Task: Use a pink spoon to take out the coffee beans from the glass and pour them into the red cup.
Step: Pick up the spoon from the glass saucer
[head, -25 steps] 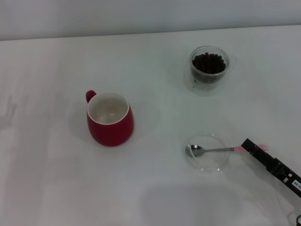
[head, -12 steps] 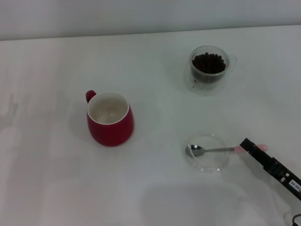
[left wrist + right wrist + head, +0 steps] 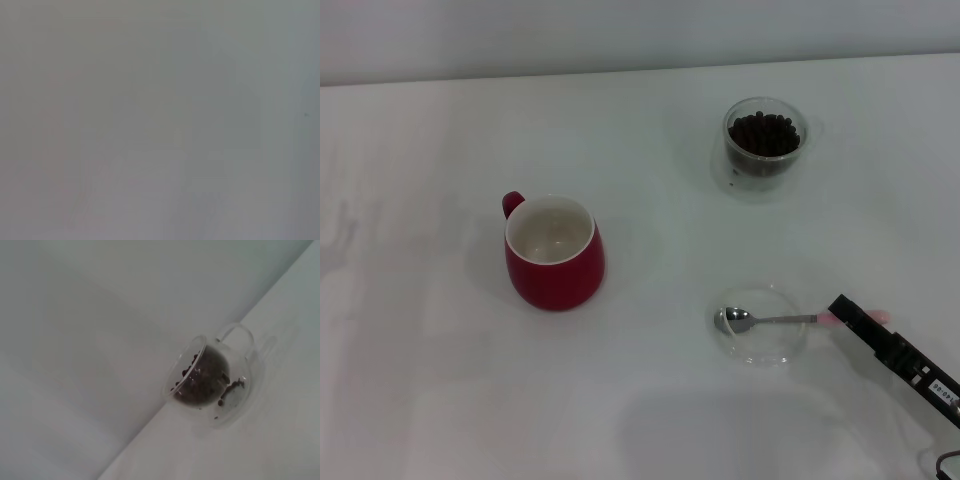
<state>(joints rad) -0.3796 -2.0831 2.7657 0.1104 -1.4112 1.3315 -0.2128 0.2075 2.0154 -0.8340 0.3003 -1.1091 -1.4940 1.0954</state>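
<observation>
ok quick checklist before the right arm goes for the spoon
1. Pink spoon reachable: ok, it lies with its bowl in the clear dish and its handle pointing at the right gripper.
2. Right gripper on the handle: not ok to assume; its tip overlaps the pink end, contact cannot be told.
3. Gripper open or shut: cannot tell.
4. Glass upright with coffee beans: ok.
5. Red cup upright, mouth open, inside bare: ok.
6. Left gripper out of the way: ok in the head view, where it does not show.
</observation>
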